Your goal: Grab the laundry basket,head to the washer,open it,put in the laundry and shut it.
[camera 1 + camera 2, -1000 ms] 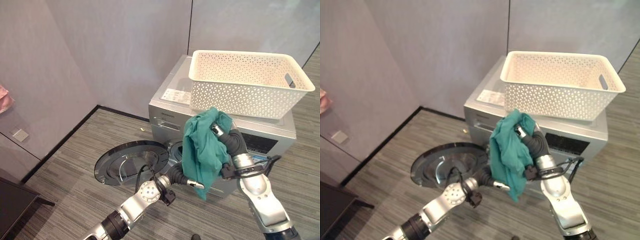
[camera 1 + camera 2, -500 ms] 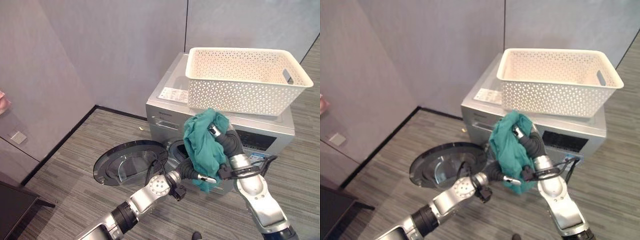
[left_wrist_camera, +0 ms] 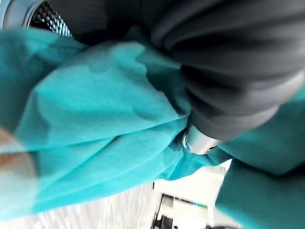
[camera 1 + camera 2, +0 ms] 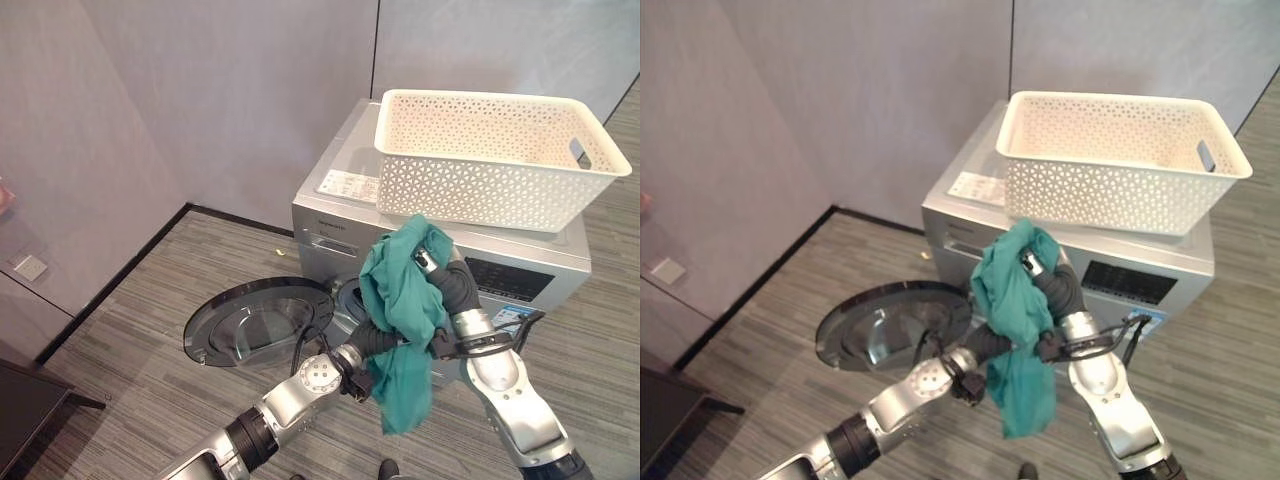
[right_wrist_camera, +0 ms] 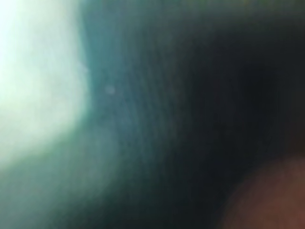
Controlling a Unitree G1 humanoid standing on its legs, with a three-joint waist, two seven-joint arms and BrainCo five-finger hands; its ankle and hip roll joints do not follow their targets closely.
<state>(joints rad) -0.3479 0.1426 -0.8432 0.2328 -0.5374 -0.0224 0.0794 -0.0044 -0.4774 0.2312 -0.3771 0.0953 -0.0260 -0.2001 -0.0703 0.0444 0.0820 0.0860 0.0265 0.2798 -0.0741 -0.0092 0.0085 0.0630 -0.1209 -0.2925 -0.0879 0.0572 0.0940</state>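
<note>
Fingers hidden in teal garment (image 4: 400,310), right hand (image 4: 440,270) raised, washer (image 4: 350,200) door open

Left eye view: taken from the head, aimed down at the washer (image 4: 400,215) and floor (image 4: 160,330).
Right eye view: set slightly aside; the same washer, basket (image 4: 1120,150) and open door (image 4: 890,325) are shared.
Left wrist view: pressed close against teal cloth (image 3: 95,124).
Right wrist view: covered at close range by cloth.
</note>
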